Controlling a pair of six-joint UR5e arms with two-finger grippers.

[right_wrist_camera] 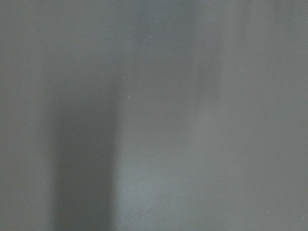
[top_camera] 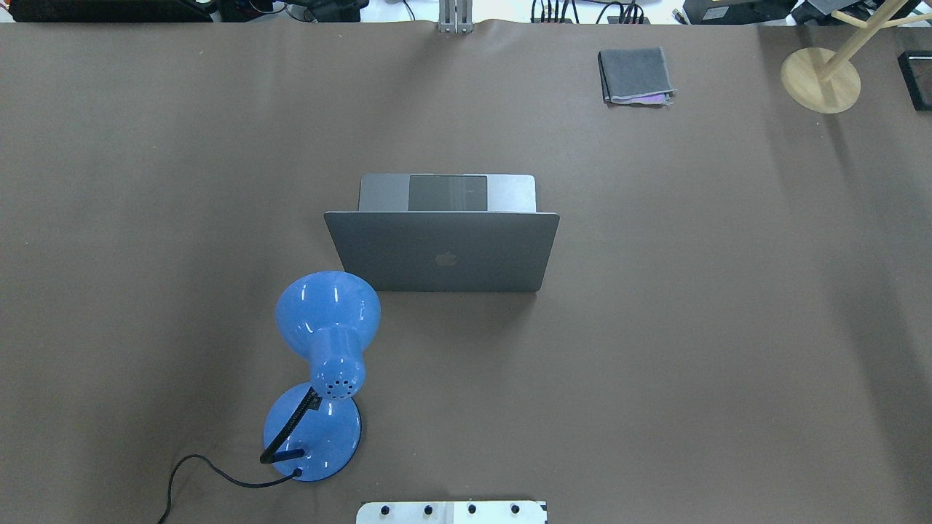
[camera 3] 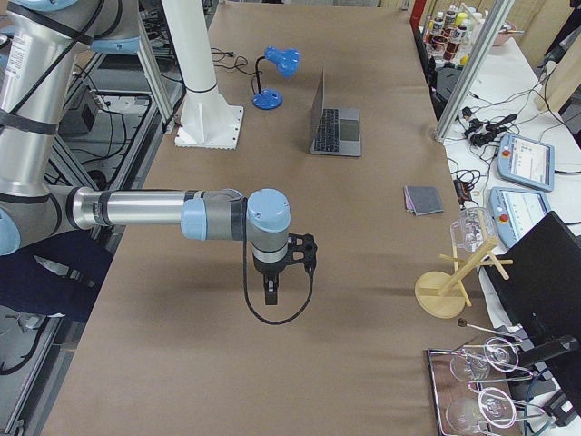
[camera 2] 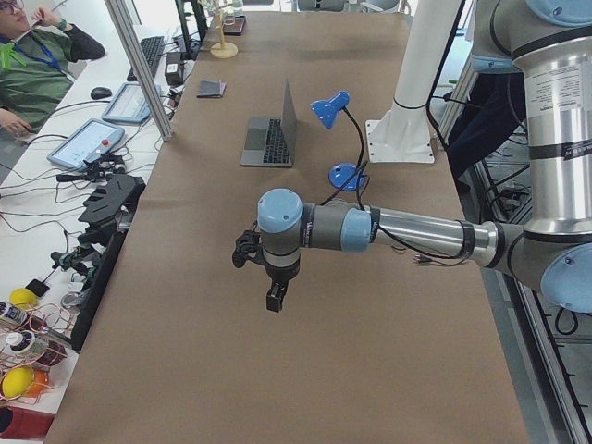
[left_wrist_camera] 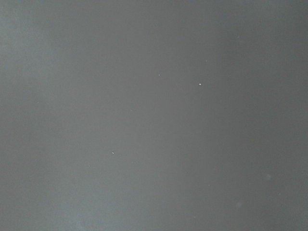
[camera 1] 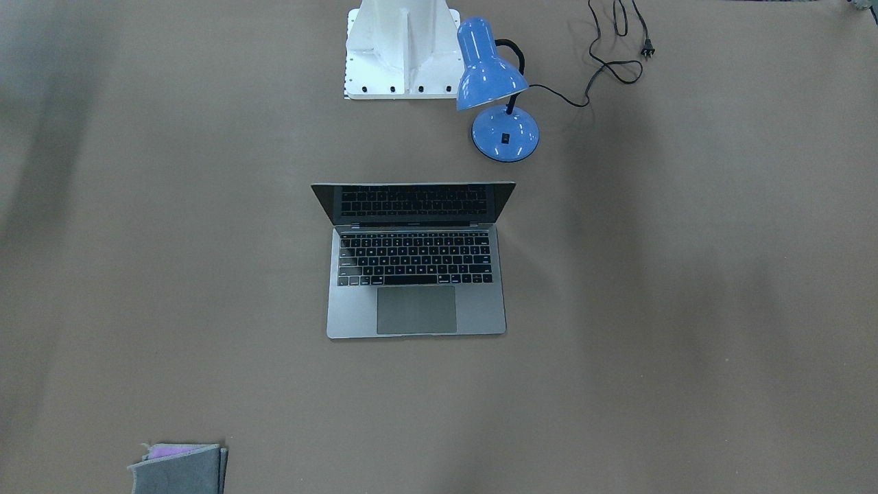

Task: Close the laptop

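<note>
Well beyond the left gripper (camera 2: 275, 301) you have the laptop (camera 2: 273, 139): lid raised, mid-table, with only bare table (camera 2: 277, 388) between the two.

- Blue desk lamp (camera 2: 330, 109): near the laptop's lid, on the robot's side.
- Right gripper (camera 3: 270, 295): likewise well apart from the laptop. A folded grey cloth (camera 3: 424, 200) and a wooden stand (camera 3: 440, 295) lie off to its operator side.
- Both grippers point down over the table. You cannot tell whether their fingers are spread or pressed together.
- Front-facing view gives you the keys and trackpad most clearly.
- Overhead view alone gives you the lid's logo.
- Wrist views: blank table surface only.
</note>
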